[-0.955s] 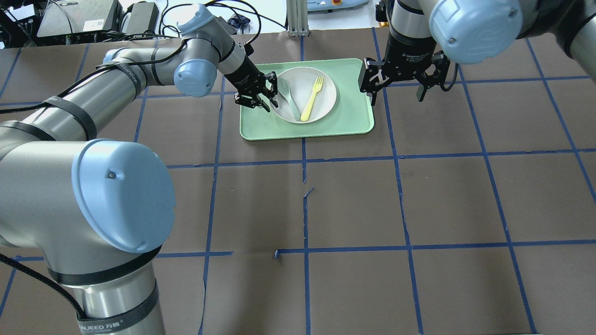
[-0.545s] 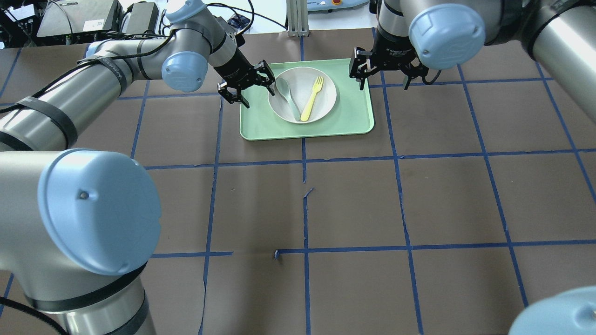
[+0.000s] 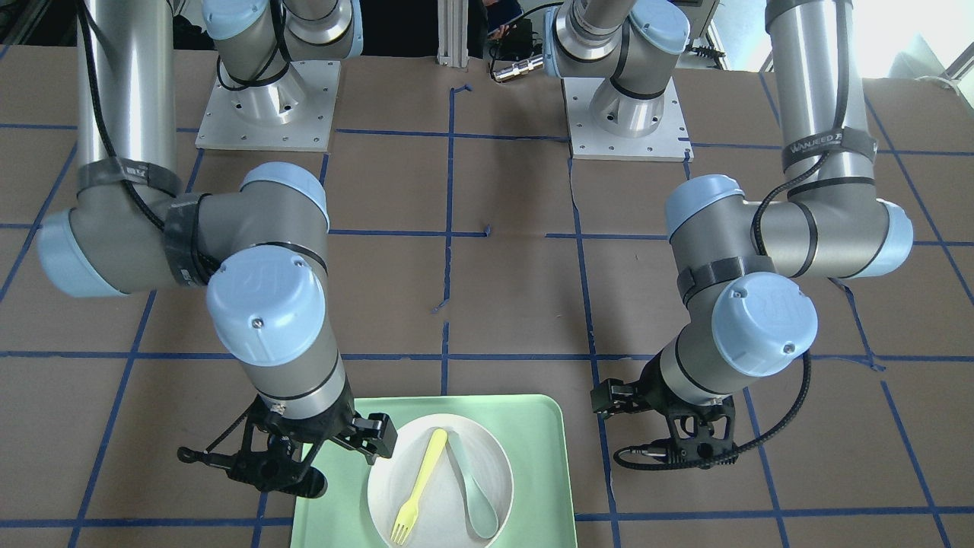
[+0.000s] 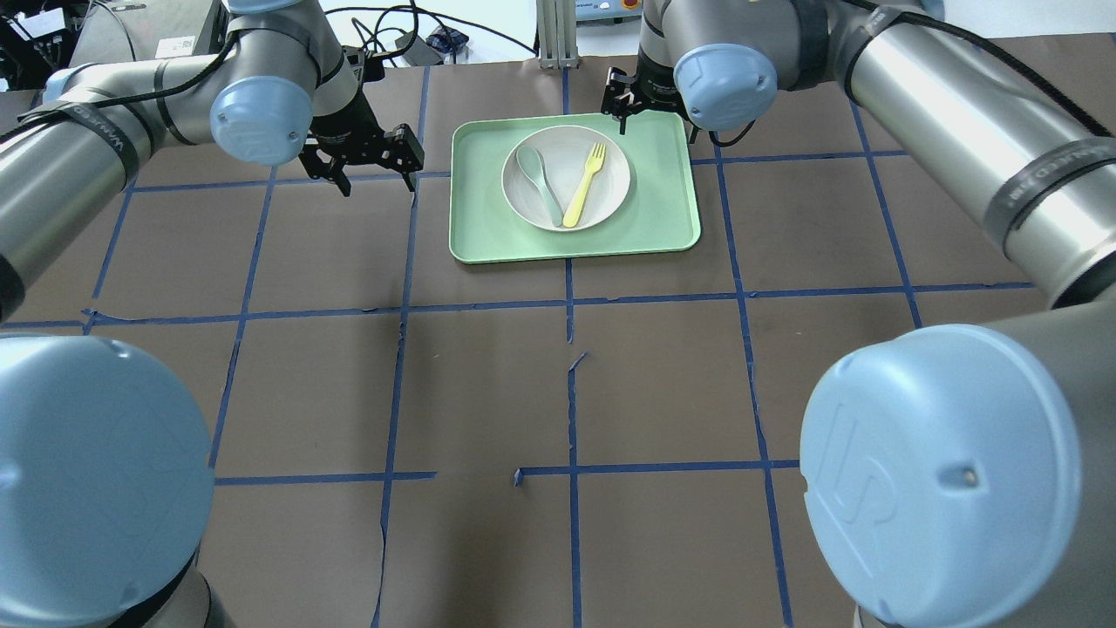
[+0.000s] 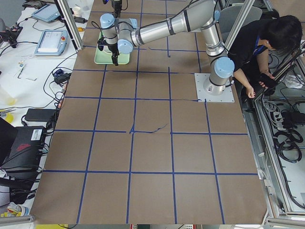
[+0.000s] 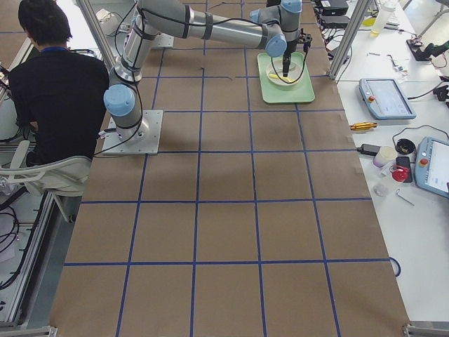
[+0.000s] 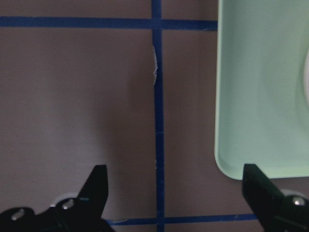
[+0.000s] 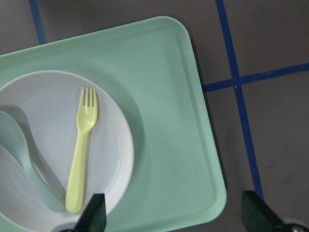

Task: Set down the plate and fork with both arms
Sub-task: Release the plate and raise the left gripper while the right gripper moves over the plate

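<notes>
The off-white plate (image 4: 610, 170) sits on the mint-green tray (image 4: 663, 209). The pale-yellow fork (image 4: 584, 185) and a green-grey spoon (image 4: 539, 181) lie in it. My left gripper (image 4: 372, 183) is open and empty over the table, left of the tray. In its wrist view the gripper (image 7: 176, 193) shows bare table with the tray's edge (image 7: 260, 87) to the right. My right gripper (image 4: 656, 122) is open and empty above the tray's far right corner. Its wrist view (image 8: 176, 215) looks down on the fork (image 8: 82, 154), the plate (image 8: 48, 96) and the tray (image 8: 169, 96).
An aluminium post (image 4: 558, 35) stands just behind the tray at the table's far edge, with cables and boxes (image 4: 148, 35) beyond. A seated operator (image 6: 56, 84) is beside the robot's base. Brown table with blue tape lines (image 4: 571, 392) stretches in front of the tray.
My left gripper has moved left from the plate's rim, off the tray. My right gripper has moved left and farther back to the tray's far right corner. The left has opened; the right stays open.
</notes>
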